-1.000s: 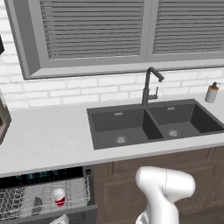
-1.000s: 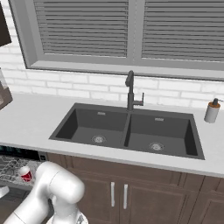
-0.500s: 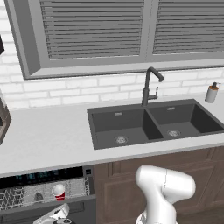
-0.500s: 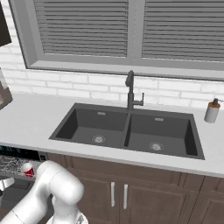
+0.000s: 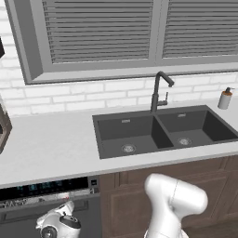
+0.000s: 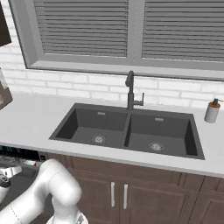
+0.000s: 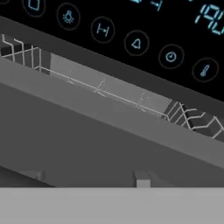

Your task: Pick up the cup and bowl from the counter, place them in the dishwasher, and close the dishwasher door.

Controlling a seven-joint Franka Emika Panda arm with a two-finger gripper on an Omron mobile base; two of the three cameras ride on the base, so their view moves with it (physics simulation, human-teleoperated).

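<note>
While the white arm reaches low at the dishwasher, its two-finger gripper [image 5: 56,225], jaws spread wide and empty, presses close against the flat dark grey dishwasher door [image 7: 87,144]. Only a narrow gap showing grey-white wire racks [image 7: 109,89] separates the door's top edge from the black control strip with teal lights [image 7: 131,39] just above it.

sink basins [image 5: 158,132] – 2 | faucet [image 5: 159,90] – 1 | soap dispenser [image 5: 225,98] – 1

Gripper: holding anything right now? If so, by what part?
Nothing held, as far as the frames show. The hand view looks at the dishwasher door, nearly shut, and the control strip; nothing lies between the fingertips.
</note>
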